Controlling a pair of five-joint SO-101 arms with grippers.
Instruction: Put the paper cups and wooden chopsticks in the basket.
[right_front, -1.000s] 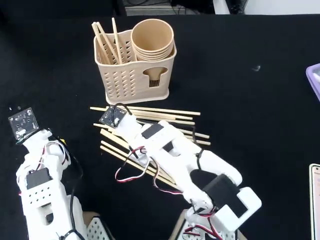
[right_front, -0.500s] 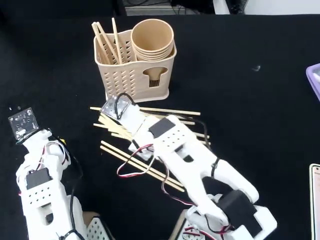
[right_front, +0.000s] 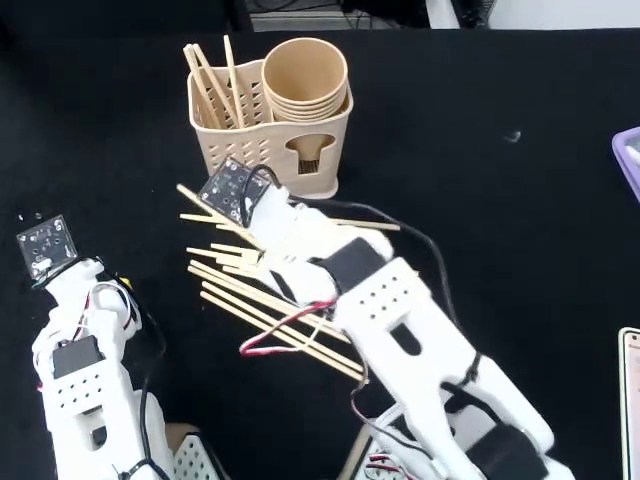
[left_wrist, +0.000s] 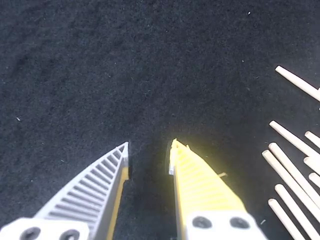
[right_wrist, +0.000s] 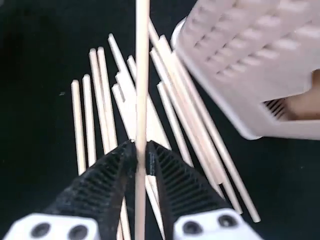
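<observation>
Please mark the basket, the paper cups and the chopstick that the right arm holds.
basket (right_front: 255, 150), high view, front wall.
paper cups (right_front: 305, 72), high view, inside of top cup.
held chopstick (right_wrist: 142, 75), right wrist view, its shaft.

A black cloth (right_front: 500, 250) covers the whole table, with a white surface (right_front: 560, 12) at upper right and a purple object (right_front: 628, 152) at the right edge.

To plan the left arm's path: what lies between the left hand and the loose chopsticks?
Bare black table, seen in the left wrist view, between the left hand and the loose chopsticks.
</observation>
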